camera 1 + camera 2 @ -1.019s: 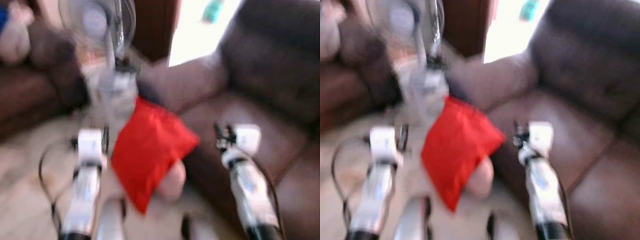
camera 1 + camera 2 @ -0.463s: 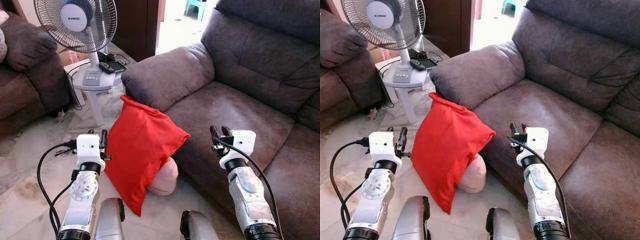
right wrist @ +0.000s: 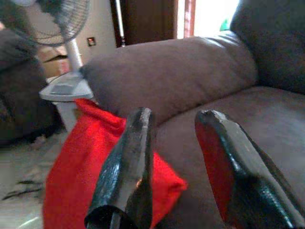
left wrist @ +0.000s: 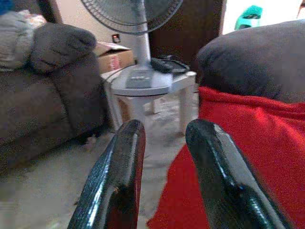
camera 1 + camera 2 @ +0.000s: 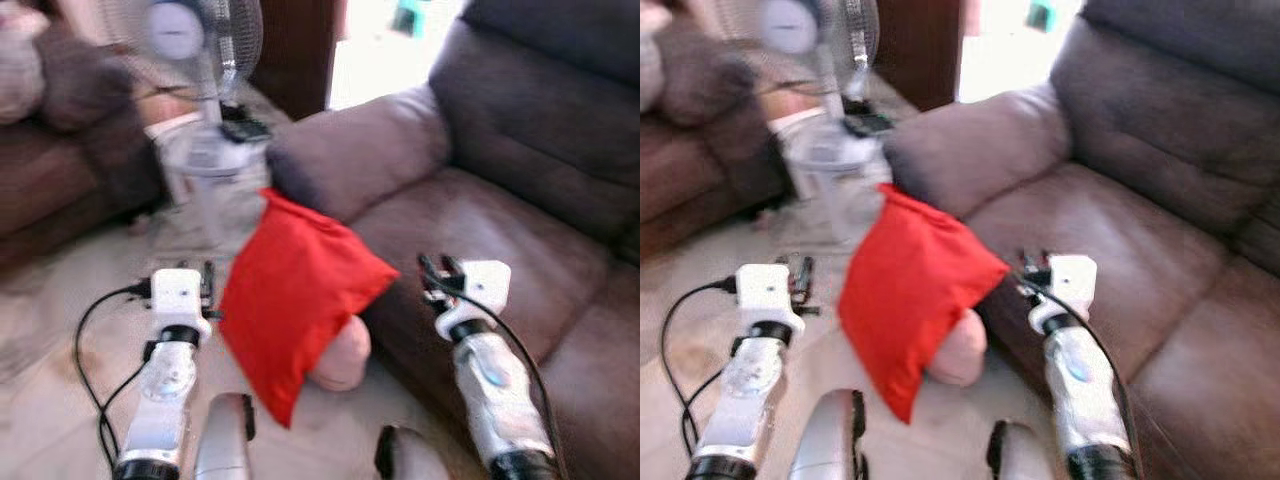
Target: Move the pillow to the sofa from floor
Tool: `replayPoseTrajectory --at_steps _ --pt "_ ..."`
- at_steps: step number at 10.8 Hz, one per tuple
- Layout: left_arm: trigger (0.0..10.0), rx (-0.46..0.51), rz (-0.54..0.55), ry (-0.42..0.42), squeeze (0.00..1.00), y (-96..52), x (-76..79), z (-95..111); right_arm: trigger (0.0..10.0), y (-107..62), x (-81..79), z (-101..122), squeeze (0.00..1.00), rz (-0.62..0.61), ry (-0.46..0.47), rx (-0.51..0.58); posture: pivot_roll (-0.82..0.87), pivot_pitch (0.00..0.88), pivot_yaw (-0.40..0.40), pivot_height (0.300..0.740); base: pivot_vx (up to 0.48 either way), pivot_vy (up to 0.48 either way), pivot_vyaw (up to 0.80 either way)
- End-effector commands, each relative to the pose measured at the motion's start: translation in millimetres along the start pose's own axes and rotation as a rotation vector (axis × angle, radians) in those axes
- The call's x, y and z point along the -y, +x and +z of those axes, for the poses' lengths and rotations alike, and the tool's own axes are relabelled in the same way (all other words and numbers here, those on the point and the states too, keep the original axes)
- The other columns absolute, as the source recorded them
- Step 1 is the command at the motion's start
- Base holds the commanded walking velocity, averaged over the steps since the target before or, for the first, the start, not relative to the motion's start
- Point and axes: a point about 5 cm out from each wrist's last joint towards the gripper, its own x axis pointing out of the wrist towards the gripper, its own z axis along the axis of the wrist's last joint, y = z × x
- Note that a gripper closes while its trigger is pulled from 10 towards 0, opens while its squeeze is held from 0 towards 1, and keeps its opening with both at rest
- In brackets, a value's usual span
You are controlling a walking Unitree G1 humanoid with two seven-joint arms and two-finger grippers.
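Red pillow (image 5: 300, 300) leaning against sofa (image 5: 520, 180), fan (image 5: 205, 60) standing behind; left gripper (image 4: 164, 176) and right gripper (image 3: 183, 167) gaping, empty.

A fan (image 4: 136, 28) is seen standing on a small white desk (image 4: 145, 86); what may be a remote (image 4: 164, 64) lies at its edge.

You face a pale marble floor (image 5: 60, 330), a table fan (image 4: 136, 19) on a small white table (image 4: 147, 83), a dark wooden door (image 3: 145, 21) and daylight beyond.
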Motion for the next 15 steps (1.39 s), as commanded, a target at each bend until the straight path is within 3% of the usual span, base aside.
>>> replayPoseTrajectory --at_steps 1,15 --pt "10.0 -0.002 -0.008 -0.008 0.00 0.1 4.8 1.1 10.0 -1.9 6.6 -0.1 0.00 -0.016 -0.004 -0.009 0.01 0.054 -0.077 0.600 0.000 0.000 0.00" --pt "10.0 0.005 -0.043 -0.005 0.00 2.8 8.7 3.0 10.0 -2.8 3.1 -1.9 0.00 -0.020 0.022 -0.005 0.01 0.037 -0.054 0.600 0.257 0.000 0.00"
